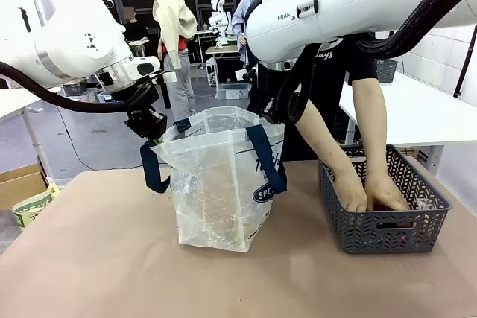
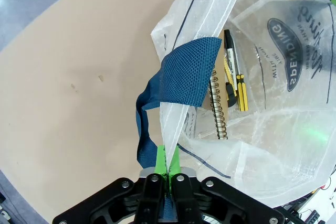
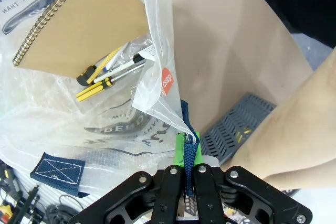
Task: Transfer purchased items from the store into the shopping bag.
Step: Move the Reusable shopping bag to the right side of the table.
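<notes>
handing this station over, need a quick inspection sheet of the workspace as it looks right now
surface: tan table, a few small scuffs
job's things: shopping bag upright, mouth held open; inside lie a spiral notebook and yellow-and-black tools. grey basket to the robot's right of the bag, with the person's hands in it; its contents are mostly hidden
clutter: cardboard box and green-printed packet by the table's left edge
grippers: left jaws and right jaws each shut on the shopping bag's rim at a blue handle
cables: black hoses run along both arms; the right one loops near the bag's mouth
surroundings: white table behind the basket; people farther off
</notes>
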